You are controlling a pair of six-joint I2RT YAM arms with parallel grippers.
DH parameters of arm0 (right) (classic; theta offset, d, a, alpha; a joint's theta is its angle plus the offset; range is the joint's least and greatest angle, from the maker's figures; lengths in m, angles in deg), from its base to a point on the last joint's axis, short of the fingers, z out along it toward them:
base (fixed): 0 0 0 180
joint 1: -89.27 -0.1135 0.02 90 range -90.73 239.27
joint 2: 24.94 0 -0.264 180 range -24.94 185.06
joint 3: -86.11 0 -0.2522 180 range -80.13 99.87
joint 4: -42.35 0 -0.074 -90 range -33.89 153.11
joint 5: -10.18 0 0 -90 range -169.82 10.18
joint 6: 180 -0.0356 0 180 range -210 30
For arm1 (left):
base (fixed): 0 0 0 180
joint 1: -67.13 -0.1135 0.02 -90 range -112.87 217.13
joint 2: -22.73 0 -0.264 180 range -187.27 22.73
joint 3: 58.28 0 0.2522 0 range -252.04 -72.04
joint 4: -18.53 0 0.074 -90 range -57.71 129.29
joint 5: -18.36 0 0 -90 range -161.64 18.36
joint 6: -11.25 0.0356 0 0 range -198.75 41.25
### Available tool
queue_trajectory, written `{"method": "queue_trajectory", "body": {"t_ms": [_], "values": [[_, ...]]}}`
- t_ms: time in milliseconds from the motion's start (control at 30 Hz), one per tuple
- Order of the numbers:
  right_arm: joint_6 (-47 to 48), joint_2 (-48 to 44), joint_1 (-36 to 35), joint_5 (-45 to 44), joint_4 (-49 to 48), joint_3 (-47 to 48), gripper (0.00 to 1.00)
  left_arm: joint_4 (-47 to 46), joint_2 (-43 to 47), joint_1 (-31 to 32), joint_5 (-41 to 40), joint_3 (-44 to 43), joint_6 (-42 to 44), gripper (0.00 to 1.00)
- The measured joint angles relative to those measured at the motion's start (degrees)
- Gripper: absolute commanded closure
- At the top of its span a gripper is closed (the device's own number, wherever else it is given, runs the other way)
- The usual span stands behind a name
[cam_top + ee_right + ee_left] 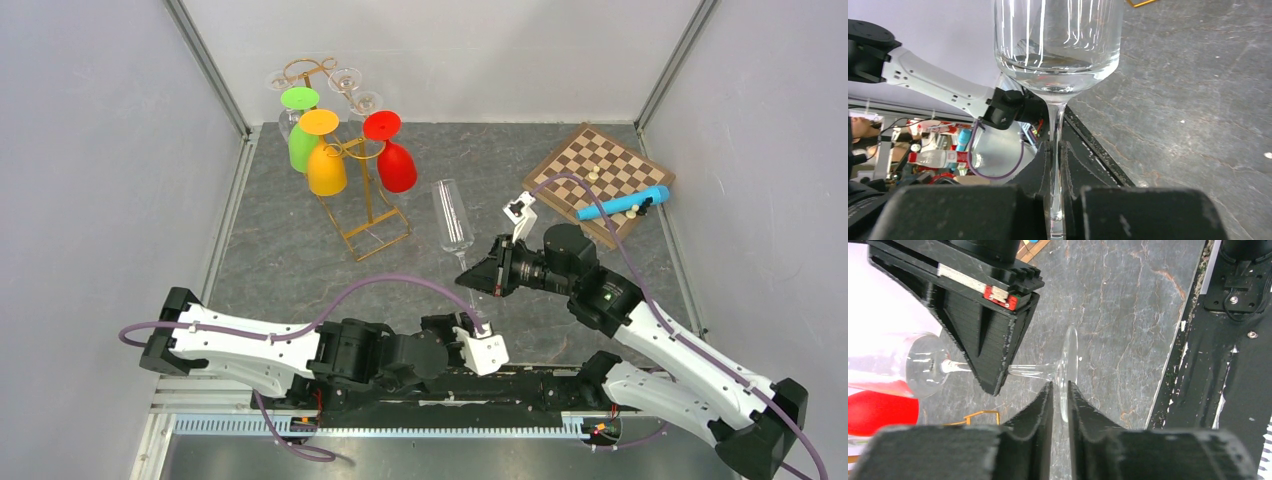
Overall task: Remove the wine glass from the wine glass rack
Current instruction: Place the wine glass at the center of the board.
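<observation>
Off the rack [358,150] and well apart, at its 4 o'clock: glass [1058,45], pinched at the stem in the right claw [1057,147]. Foot set between the narrowly parted fingers of the left claw [1060,390]; gripping or loose, cannot tell.

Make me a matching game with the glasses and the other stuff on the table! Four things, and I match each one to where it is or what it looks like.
Things:
1. clear glass
2. red glass
3. chessboard
4. blue tube

Clues:
A. hangs upside down on the rack
B. stem pinched in the right gripper
C. lies on the chessboard
D. brown and cream squares

Pairs: 1-B, 2-A, 3-D, 4-C
</observation>
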Motion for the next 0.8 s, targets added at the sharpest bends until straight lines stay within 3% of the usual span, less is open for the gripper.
{"method": "queue_trajectory", "body": {"t_ms": [233, 400, 467, 800], "values": [[3.0, -2.4, 0.0, -2.4, 4.2, -0.9, 1.0, -1.9, 0.0, 0.2, -0.5, 0.0, -1.1, 0.42], [6.4, -4.2, 0.0, -5.4, 7.6, -0.9, 1.0, -2.5, -0.4, 0.2, -0.3, 0.0, -2.6, 0.35], [8.6, -4.7, 0.0, -7.3, 9.7, -0.9, 1.0, -2.5, -1.0, 0.2, -0.2, -0.2, -3.6, 0.27], [21.5, -5.6, 0.0, -17.2, 17.8, 1.2, 1.0, -1.1, -2.6, -2.5, 4.1, -2.3, -9.2, 0.23]]}}
